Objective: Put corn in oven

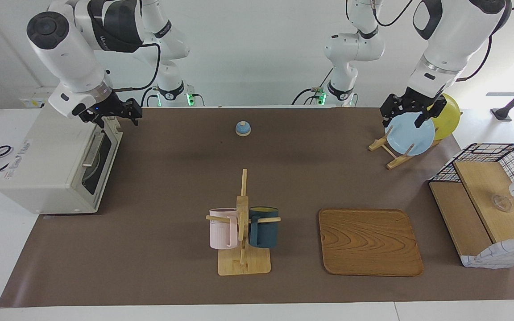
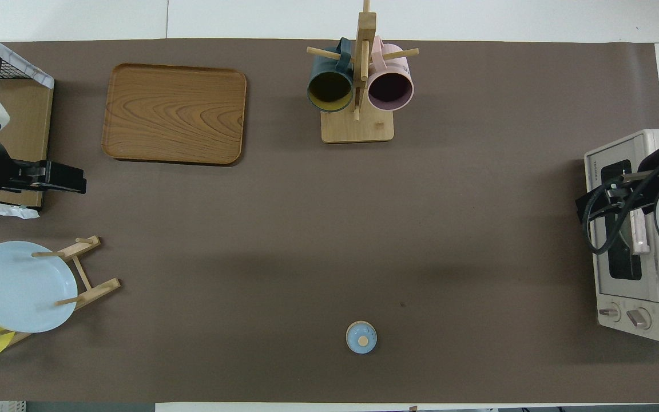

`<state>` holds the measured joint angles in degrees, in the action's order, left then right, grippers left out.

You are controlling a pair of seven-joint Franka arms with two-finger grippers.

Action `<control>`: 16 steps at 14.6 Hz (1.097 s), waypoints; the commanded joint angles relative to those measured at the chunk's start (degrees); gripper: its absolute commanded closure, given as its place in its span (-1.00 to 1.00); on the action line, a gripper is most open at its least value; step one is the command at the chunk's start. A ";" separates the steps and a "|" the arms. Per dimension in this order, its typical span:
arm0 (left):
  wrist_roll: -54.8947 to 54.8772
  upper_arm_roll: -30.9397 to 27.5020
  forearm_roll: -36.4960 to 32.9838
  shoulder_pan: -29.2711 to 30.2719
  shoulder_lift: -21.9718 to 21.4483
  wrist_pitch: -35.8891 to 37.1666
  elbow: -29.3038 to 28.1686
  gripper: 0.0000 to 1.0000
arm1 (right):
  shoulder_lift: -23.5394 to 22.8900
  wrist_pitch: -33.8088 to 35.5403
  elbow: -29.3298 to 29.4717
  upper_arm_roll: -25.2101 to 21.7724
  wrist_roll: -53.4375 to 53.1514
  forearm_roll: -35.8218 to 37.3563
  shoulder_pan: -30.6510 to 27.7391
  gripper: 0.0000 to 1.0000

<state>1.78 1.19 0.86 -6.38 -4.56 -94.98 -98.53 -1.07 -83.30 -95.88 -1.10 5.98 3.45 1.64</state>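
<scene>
The oven sits at the left edge of the facing frame, off-white and boxy, its dark glass door shut and the metal bar handle across it. No corn shows in either view. The overhead view shows the oven's two knobs at its lower right; the facing view shows the right gripper clearly, at upper left over the oven's top edge, fingers spread and empty. At upper right the left gripper waits over the blue plate, open, holding nothing.
</scene>
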 commanded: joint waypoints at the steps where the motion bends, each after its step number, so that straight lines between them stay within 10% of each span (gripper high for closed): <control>1: -0.46 -0.05 0.19 0.23 -0.45 -0.20 -0.35 -1.00 | -1.04 -0.11 1.57 -0.48 -0.96 -0.99 0.38 -1.00; 16: -0.46 -0.05 0.19 0.23 -0.45 -0.20 -0.35 -1.00 | -0.52 -3.01 2.01 -0.31 -1.05 -1.07 -0.15 -1.00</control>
<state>1.77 1.19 0.86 -6.38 -4.56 -94.99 -98.53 -1.49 -85.94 -94.45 -1.42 5.79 3.45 1.69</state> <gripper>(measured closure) 0.000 0.000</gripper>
